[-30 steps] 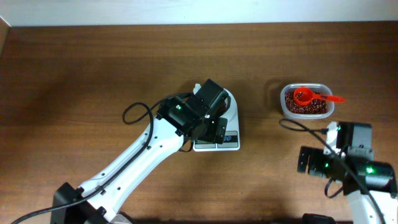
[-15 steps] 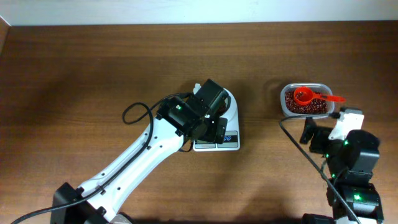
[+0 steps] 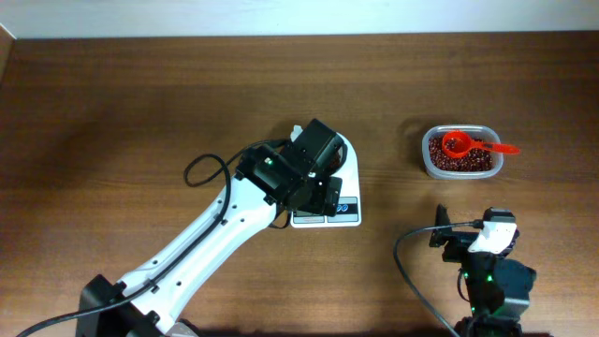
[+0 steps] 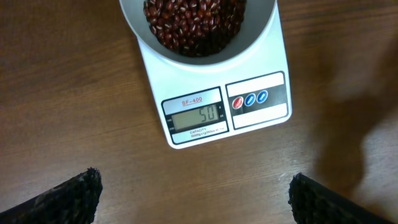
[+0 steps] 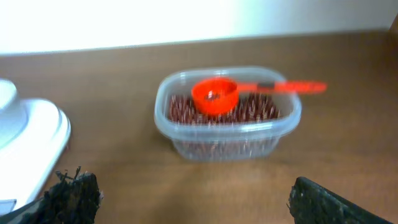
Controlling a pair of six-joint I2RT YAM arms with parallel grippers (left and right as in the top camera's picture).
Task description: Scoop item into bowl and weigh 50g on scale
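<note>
Beans are heaped in the bowl on the scale, 50 displayed. Loose and easily spilled, they are best lifted by scoop, held at its handle. Left tool and right tool are spread wide, empty.

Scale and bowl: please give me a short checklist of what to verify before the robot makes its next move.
1. Display on the scale reads 50: ok.
2. Unit is grams: cannot tell.
3. Bowl sits on the scale with the beans inside: ok.
4. No beans spilled on the table around the scale: ok.
5. Scoop rests in the tub, not held: ok.
6. Left gripper and right gripper open and empty: ok.
</note>
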